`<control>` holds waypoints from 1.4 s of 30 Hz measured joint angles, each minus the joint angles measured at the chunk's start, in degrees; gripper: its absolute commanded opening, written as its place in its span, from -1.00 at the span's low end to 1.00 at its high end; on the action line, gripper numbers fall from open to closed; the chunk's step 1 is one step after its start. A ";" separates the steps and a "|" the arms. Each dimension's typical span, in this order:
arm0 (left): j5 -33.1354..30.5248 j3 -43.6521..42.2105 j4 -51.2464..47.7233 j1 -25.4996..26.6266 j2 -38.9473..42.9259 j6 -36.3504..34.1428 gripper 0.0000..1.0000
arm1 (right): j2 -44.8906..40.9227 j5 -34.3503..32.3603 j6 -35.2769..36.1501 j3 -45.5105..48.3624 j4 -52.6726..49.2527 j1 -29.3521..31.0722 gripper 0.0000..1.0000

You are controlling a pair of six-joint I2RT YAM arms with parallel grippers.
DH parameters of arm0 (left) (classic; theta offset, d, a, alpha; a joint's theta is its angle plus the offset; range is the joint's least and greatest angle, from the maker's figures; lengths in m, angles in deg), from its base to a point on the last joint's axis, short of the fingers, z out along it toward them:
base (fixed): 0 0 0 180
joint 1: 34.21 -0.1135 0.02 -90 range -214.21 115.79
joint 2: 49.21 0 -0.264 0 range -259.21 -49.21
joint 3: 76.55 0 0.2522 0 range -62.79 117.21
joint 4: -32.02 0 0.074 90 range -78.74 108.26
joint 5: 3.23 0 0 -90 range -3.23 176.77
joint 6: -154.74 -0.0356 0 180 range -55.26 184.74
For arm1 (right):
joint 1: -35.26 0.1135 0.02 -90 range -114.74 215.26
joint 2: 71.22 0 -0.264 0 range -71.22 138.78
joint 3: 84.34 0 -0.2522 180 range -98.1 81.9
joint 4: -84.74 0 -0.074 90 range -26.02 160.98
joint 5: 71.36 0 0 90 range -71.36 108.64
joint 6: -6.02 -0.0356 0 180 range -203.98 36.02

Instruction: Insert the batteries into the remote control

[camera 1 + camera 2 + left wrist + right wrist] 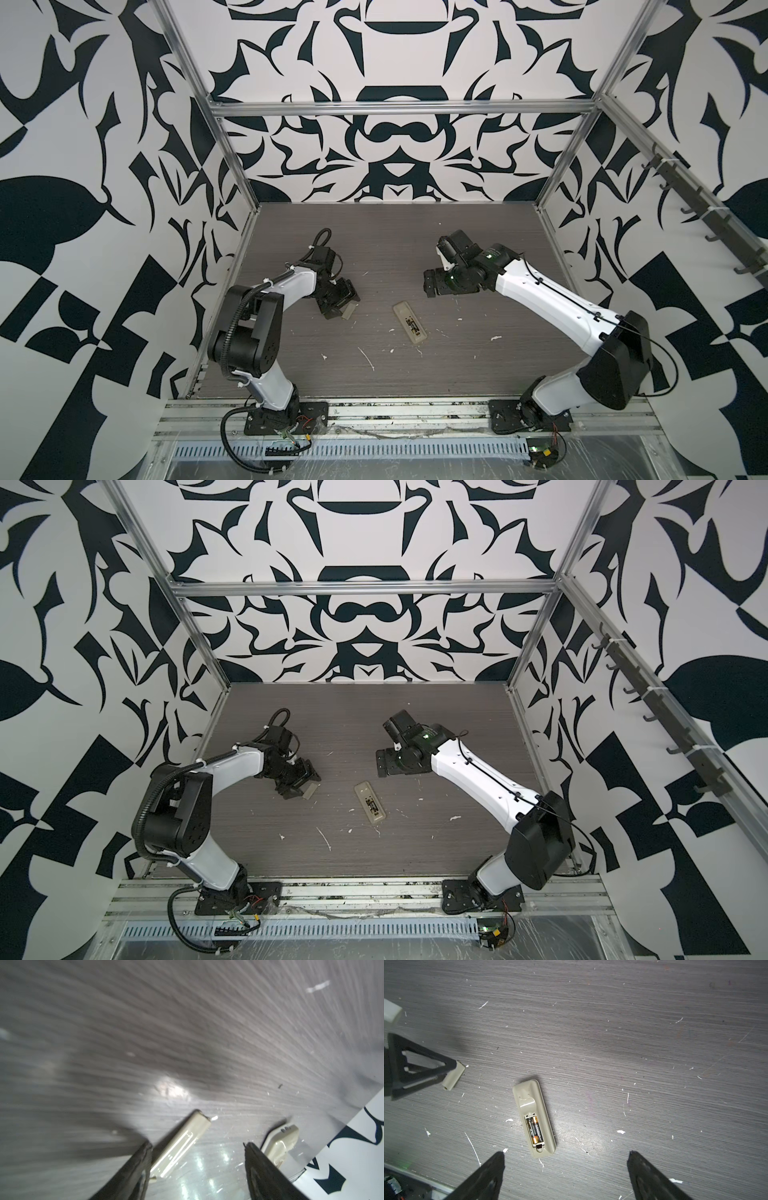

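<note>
Both batteries [535, 1130] in, cover [453, 1077] off
Remote [410, 322] lies back-up on the table [633, 1022], batteries in its recess. My left claw [197, 1145] is spread, cover beside one finger [141, 1159]; right claw [565, 1153] spread wide near the remote.

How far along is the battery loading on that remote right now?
Done: both batteries lie side by side in the recess of the remote control, back-up on the table. In hand: nothing is gripped; the left gripper is open, the battery cover lying on the table just beside it, and the right gripper is open near the remote. Left: the cover is off, so refitting it probably remains.
</note>
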 measured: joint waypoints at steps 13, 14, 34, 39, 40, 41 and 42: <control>2.38 -3.48 5.88 8.74 2.03 7.56 0.46 | 0.87 -1.86 -2.60 -0.63 -2.73 1.95 0.85; 2.36 -4.42 5.60 7.98 3.15 7.69 0.46 | 1.88 -2.21 -2.56 -1.92 -3.32 2.91 0.85; 8.87 -16.44 -2.89 -26.36 26.99 0.33 0.49 | 50.80 -2.38 9.46 -55.41 -17.46 19.28 0.70; 10.47 -17.94 -2.71 -28.85 28.89 -0.20 0.50 | 54.10 -1.44 9.97 -57.35 -19.54 20.11 0.66; 10.82 -17.99 -2.56 -29.22 28.89 -0.31 0.50 | 54.40 -1.01 9.97 -57.33 -19.67 20.15 0.65; 11.19 -18.01 -2.54 -29.49 28.89 -0.48 0.50 | 54.55 -0.70 9.97 -57.22 -19.61 20.20 0.64; 11.61 -18.03 -2.43 -29.68 28.89 -0.68 0.50 | 54.66 -0.24 9.94 -56.87 -19.41 20.20 0.62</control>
